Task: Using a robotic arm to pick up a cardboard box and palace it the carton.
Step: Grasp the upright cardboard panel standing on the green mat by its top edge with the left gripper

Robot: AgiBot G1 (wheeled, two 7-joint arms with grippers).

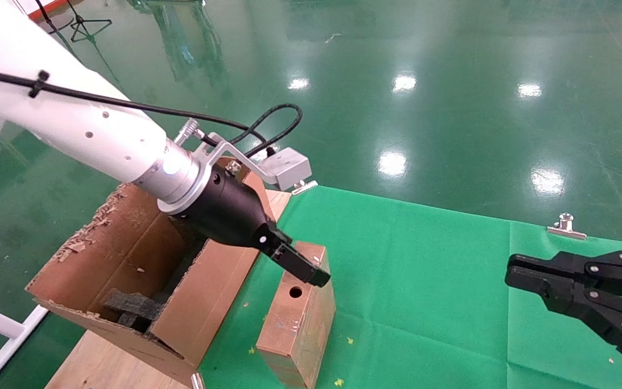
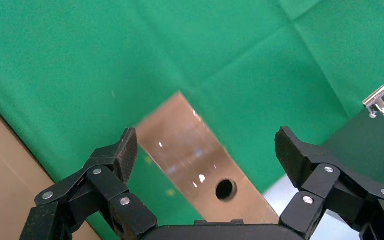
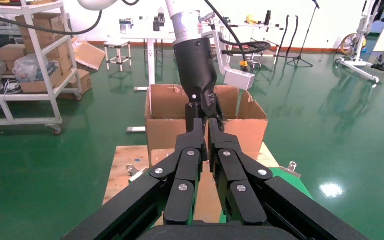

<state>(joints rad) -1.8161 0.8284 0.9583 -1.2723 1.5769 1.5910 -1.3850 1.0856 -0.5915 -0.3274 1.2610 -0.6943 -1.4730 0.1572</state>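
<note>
Carefully, I centre my left gripper (image 2: 207,150) — jaws wide open — over the cardboard box (image 1: 299,319), upright on the green cloth (image 1: 424,281) beside the carton (image 1: 143,270); right gripper (image 3: 209,131) waits closed.

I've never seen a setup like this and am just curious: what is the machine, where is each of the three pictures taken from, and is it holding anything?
It is a two-armed robot. The wide picture comes from a camera on its head; the other two come from cameras on its wrists, looking out past the black fingers.

The left gripper, on the robotic arm, is open and poised over the cardboard box, a slim brown box with a round hole, standing on a green cloth. Nothing is held yet. Beside the box is the carton, a larger open one with ragged flaps and black foam inside.

The right gripper waits off to the side, shut and empty.
</note>
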